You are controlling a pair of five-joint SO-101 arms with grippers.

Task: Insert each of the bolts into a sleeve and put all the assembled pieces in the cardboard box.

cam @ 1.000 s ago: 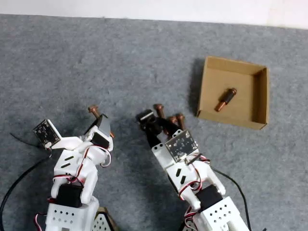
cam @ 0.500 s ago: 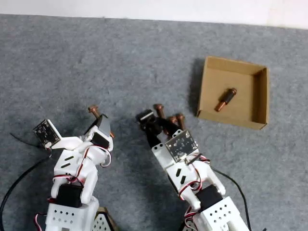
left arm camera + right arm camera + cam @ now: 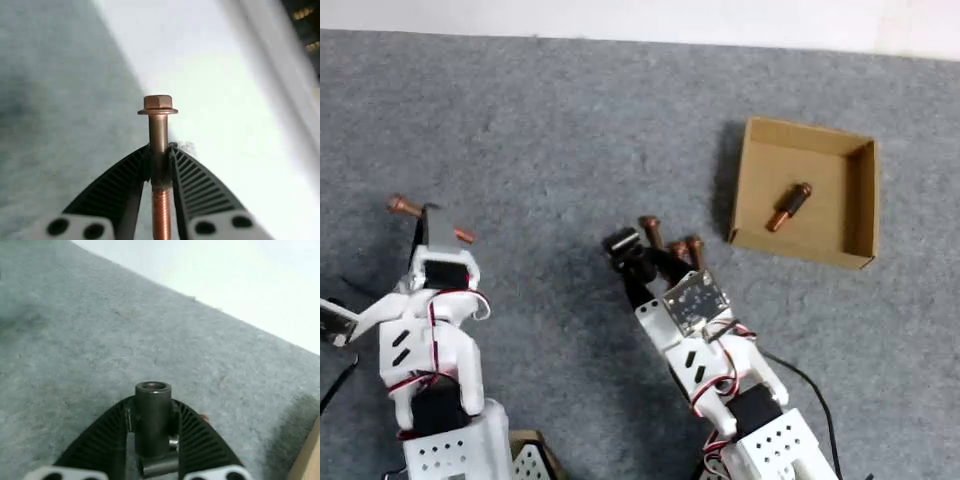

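Two arms stand at the near edge of the grey tabletop (image 3: 570,130).

The left arm (image 3: 420,330) leans toward the left edge, with its wrist turned that way. The left gripper (image 3: 430,222) is raised above the surface, well apart from the other arm. Its ribbed fingers (image 3: 192,182) are pressed together on the smooth shank of a copper bolt (image 3: 159,145). The hex head stands clear beyond the fingertips, and the threaded end runs back between the fingers toward the wrist. In the high view, the head points toward the far-left corner and the threaded tip toward the middle of the tabletop.

The right arm (image 3: 705,350) stretches from the near edge toward the centre. The right gripper (image 3: 625,248) is low over the surface and clamped around a black sleeve (image 3: 152,415). The sleeve's open mouth pokes out past the fingertips and faces away from the wrist.

Three loose bolts (image 3: 695,243) lie on the tabletop just beside the right gripper, on the side toward the cardboard box (image 3: 825,225). The box sits toward the far-right corner, apart from both grippers, and one assembled piece (image 3: 788,207) lies slantwise inside it.
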